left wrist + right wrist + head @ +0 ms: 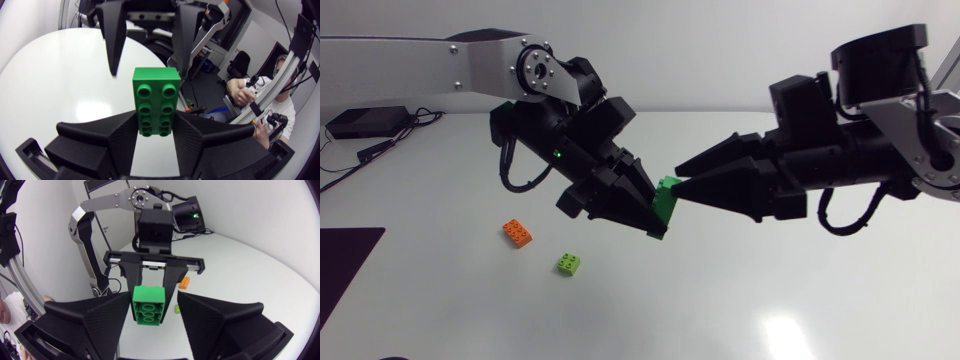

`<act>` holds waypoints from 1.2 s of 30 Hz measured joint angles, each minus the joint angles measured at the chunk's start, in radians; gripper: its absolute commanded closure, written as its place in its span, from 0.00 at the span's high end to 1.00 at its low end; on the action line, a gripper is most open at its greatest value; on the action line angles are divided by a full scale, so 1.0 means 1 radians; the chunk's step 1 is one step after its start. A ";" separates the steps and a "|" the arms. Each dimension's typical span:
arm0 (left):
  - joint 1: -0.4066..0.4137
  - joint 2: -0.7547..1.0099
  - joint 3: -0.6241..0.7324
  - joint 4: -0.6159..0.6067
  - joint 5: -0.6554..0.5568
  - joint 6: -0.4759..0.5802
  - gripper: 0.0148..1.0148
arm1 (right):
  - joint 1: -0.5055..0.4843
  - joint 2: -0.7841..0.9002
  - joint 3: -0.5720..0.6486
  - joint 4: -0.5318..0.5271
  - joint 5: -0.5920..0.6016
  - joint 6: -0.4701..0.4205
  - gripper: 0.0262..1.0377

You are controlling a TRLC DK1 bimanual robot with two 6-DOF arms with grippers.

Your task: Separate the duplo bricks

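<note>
**Green duplo held mid-air by L claw, R claw open around its free end**

Green brick (666,203) is off the table (840,290), up in the air about mid-scene, between the two arms. Left gripper (155,120) is clamped on it: both fingers press the smooth long sides at the near end (left wrist view) and studs face the cam. Right gripper (680,183) comes in from the right with fingers apart, straddling the free end. The right wrist view shows a gap on at least one side, so no grip there yet.

Right wrist view shows the end face and hollow underside of the green piece, a single brick.

On the table, left of centre and near side: orange brick (517,233) and small lime brick (569,263). They are apart from each other and lie loose.

Handling (judgement):
- Hard plastic, light and stiff, won't deform or break under a squeeze.
- Sides are glossy, so likely slippery vs. the black wedge fingers. Needs a firm pinch on the flat opposite sides, not on studs or corners.
- R claw should prob. back away, w/ L claw setting the brick down.
- Risk: the brick twists or pops out.
</note>
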State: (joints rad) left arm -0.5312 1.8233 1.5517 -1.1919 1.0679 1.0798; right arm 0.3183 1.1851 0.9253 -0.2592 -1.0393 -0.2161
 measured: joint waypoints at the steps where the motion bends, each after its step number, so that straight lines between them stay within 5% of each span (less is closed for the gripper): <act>1: -0.001 -0.002 0.001 -0.001 -0.042 0.000 0.24 | -0.019 -0.020 0.000 -0.002 0.000 0.000 0.96; 8: -0.030 -0.023 0.016 0.074 -0.511 0.006 0.24 | -0.123 -0.131 0.000 -0.056 0.000 -0.011 0.96; 12: -0.125 -0.026 -0.044 0.208 -0.831 0.030 0.24 | -0.146 -0.147 -0.009 -0.079 0.003 -0.032 0.96; 17: -0.224 0.020 -0.124 0.270 -1.085 0.074 0.24 | -0.148 -0.162 -0.046 -0.094 0.027 -0.056 0.96; 26: -0.227 0.186 -0.159 0.354 -1.283 0.126 0.25 | -0.148 -0.208 -0.083 -0.139 0.057 -0.100 0.96; 36: -0.208 0.282 -0.126 0.350 -1.361 0.137 0.25 | -0.136 -0.222 -0.101 -0.143 0.080 -0.111 0.96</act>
State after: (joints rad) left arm -0.7387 2.1052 1.4258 -0.8421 -0.2928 1.2167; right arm 0.1825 0.9630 0.8246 -0.4019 -0.9596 -0.3271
